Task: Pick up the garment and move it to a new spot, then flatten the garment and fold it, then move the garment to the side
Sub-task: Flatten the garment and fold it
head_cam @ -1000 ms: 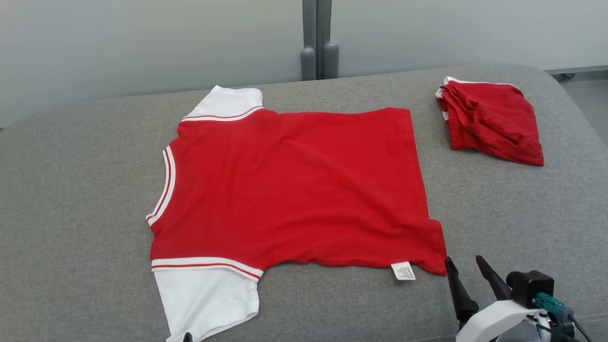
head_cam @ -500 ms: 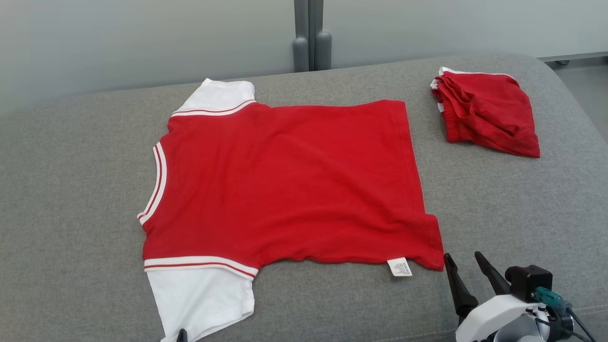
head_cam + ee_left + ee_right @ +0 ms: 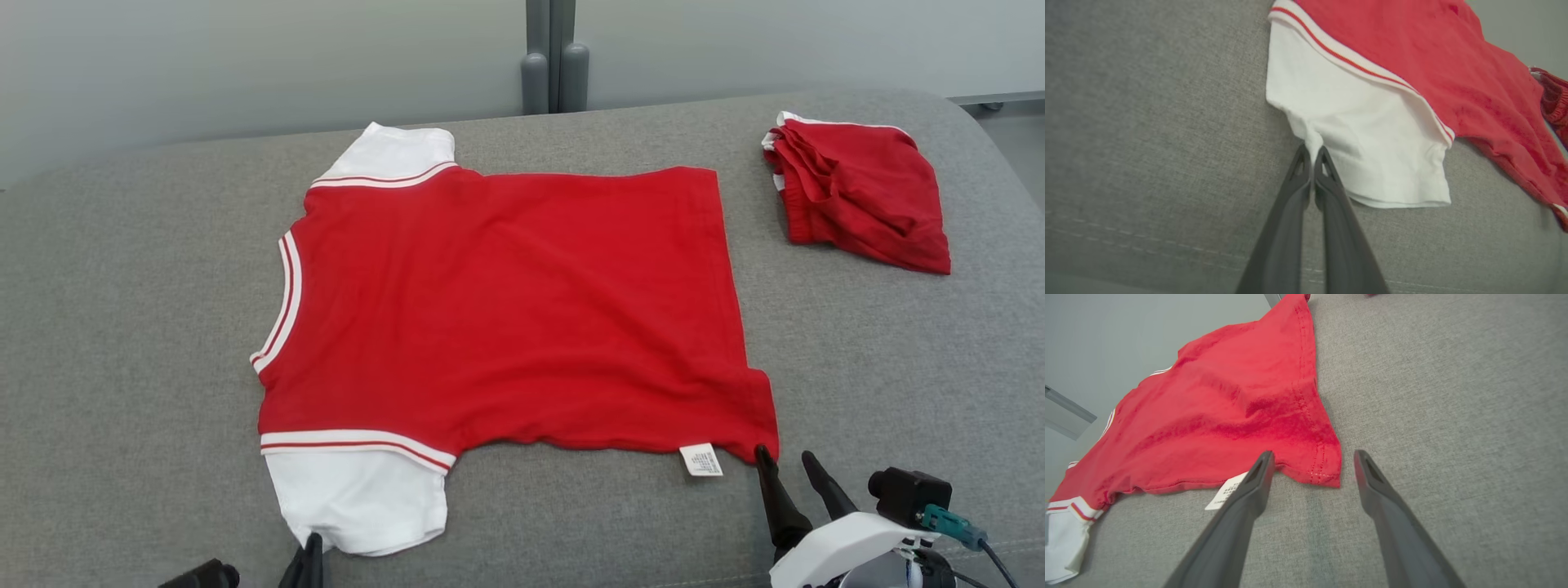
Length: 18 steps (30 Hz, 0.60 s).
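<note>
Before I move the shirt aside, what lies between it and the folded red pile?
Bare grey cushion, nothing on it: the head view shows a clear strip between the spread shirt at its hem and the folded red pile.

left gripper (image 3: 312, 542) cut off by head view's bottom edge, just fingertips show. right gripper (image 3: 785, 454) base cut off there too. care label (image 3: 703, 460) print too small to read. garment (image 3: 1412, 61) runs off left wrist view's top and right edges, pinched bit of sleeve hidden between the fingers.
</note>
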### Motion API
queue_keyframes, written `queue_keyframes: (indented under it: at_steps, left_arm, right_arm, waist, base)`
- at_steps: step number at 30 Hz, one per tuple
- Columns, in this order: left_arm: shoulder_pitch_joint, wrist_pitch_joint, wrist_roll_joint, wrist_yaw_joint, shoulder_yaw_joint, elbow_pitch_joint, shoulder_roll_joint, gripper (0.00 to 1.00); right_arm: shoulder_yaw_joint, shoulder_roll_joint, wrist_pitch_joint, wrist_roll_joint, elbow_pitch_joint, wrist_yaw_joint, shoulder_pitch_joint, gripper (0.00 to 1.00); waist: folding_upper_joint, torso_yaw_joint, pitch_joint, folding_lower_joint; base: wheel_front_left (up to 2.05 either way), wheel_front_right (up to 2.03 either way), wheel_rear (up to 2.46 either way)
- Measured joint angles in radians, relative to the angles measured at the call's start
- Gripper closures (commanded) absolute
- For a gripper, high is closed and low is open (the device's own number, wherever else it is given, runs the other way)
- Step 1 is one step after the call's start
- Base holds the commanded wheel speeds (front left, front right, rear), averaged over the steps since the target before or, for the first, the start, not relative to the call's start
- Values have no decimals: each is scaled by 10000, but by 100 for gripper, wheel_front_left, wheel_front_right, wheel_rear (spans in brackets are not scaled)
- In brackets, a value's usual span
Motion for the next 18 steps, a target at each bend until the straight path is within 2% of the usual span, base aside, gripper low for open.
queue_keyframes:
  at_steps: [6,12,18]
  left_arm:
    - [-376,-265,79,-82,-19,-280,-4,100]
    - [-453,-359,167,-86,-82,-345,-4,100]
    - [-454,-479,167,-86,-42,-416,-4,100]
  right_arm:
    - [-420,433,0,842,449,326,-2,0]
    - [-915,654,0,1768,892,502,-36,0]
    - [-966,648,-29,1981,1292,708,-247,0]
  waist:
    - [0,270,49,0]
    - [0,571,102,0]
    - [0,787,171,0]
  base:
    - [0,0,0]
    - [0,0,0]
    - [0,0,0]
